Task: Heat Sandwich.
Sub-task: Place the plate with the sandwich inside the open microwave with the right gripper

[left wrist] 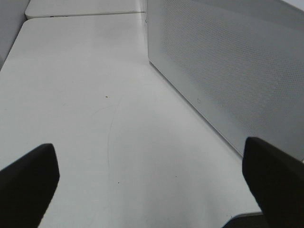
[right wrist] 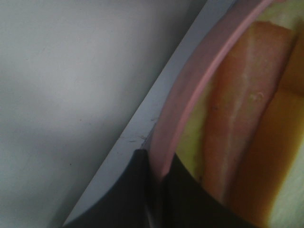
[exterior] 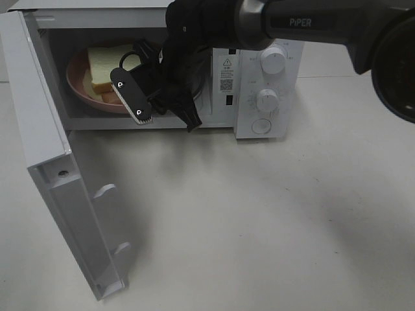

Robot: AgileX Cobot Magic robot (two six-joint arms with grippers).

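Sandwich (exterior: 104, 65) of pale yellow square bread with a reddish-brown strip sits on a round pink plate (exterior: 78, 89) inside the open white microwave (exterior: 259, 71), door (exterior: 58, 181) swung wide. Black right arm (exterior: 305, 23), marked "PiPER", reaches in, right fingers (right wrist: 126, 194) pinched on the plate rim. Left fingers (left wrist: 28, 183) spread wide over the white table (left wrist: 85, 95).

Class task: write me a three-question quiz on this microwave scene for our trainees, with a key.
1. True or false: the sandwich lies inside the microwave, whose door stands open.
2. The right gripper is shut on: A the rim of the pink plate; B the sandwich; C the door.
3. Fill in: the ___ gripper is open and holds nothing.
Key: 1 true; 2 A; 3 left gripper.
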